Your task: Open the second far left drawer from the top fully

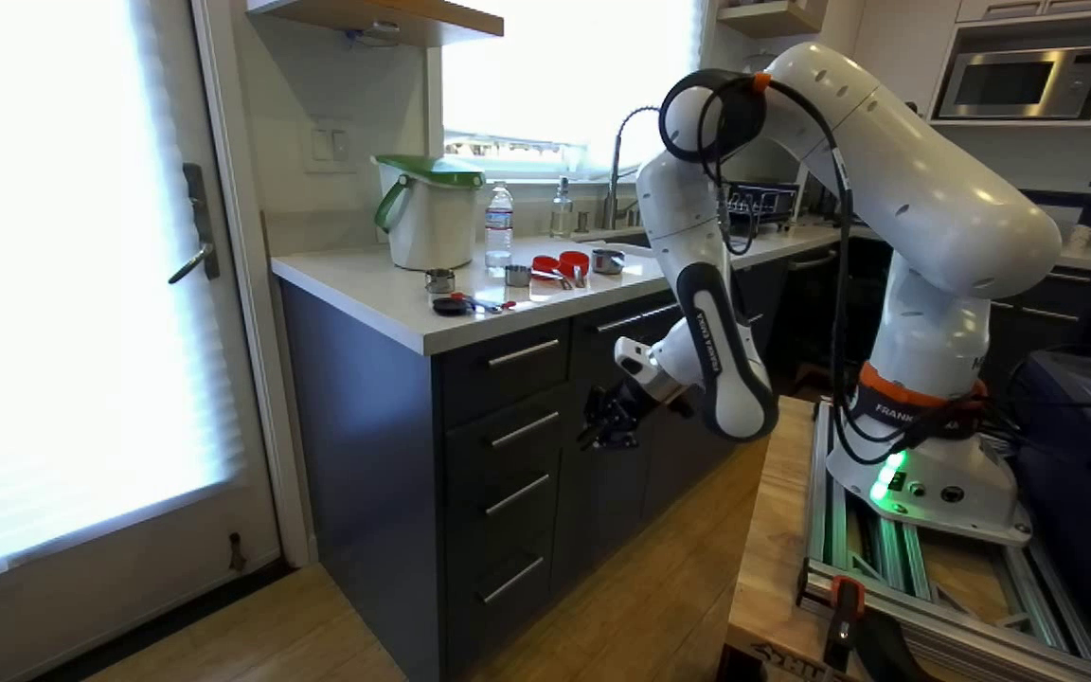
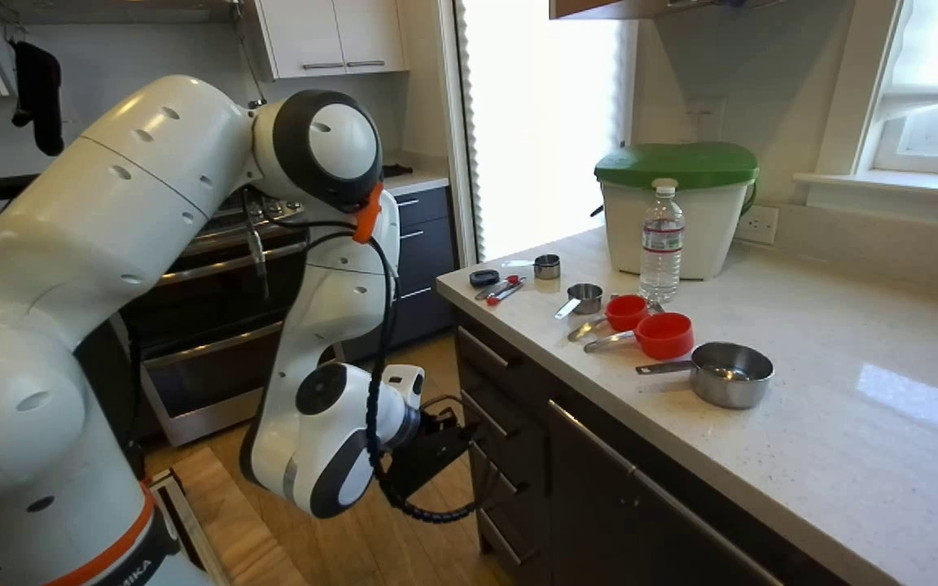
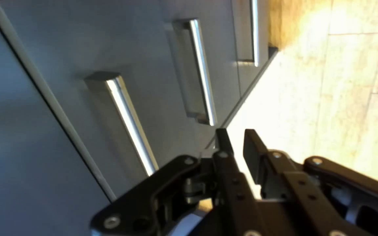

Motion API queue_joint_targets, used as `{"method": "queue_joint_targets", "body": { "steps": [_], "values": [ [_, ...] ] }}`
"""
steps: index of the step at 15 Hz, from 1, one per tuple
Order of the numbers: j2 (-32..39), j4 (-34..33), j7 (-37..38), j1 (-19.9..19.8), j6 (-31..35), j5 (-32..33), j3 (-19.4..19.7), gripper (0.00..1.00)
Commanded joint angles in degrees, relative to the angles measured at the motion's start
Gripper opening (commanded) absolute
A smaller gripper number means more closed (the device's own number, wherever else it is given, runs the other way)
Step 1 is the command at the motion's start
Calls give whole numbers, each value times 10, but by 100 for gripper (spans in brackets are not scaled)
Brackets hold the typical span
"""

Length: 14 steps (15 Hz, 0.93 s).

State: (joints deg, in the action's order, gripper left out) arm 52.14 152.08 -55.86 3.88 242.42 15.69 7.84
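The second drawer from the top (image 1: 470,455) has a dark charcoal front and is slightly open in the far left stack. Its silver bar handle (image 1: 524,429) also shows in an exterior view (image 2: 485,412) and in the wrist view (image 3: 131,126). One handle end is hidden behind the gripper linkage there. My gripper (image 3: 235,137) is partly open, with a narrow gap between the fingers and nothing in it. In an exterior view the gripper (image 1: 593,438) hangs beside the stack, near the second drawer's height. It also shows near the drawer handles (image 2: 469,431). The fingertips do not touch the handle.
The top drawer handle (image 1: 522,353) and lower handles (image 1: 515,494) are close by. Taller cabinet doors (image 1: 602,511) stand beside the stack. The counter edge (image 1: 427,346) overhangs above, bearing measuring cups (image 2: 731,376), a bottle (image 2: 662,252) and a green-lidded bin (image 2: 672,212).
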Motion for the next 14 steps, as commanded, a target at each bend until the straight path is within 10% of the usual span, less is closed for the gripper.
{"method": "queue_joint_targets", "body": {
  "steps": [1,10,14],
  "values": [
    [-16,57,-40,-100,-1,161,-20,44],
    [-90,61,-5,-2,-371,146,32,100],
    [-156,55,-8,74,-504,83,22,100]
  ]
}}
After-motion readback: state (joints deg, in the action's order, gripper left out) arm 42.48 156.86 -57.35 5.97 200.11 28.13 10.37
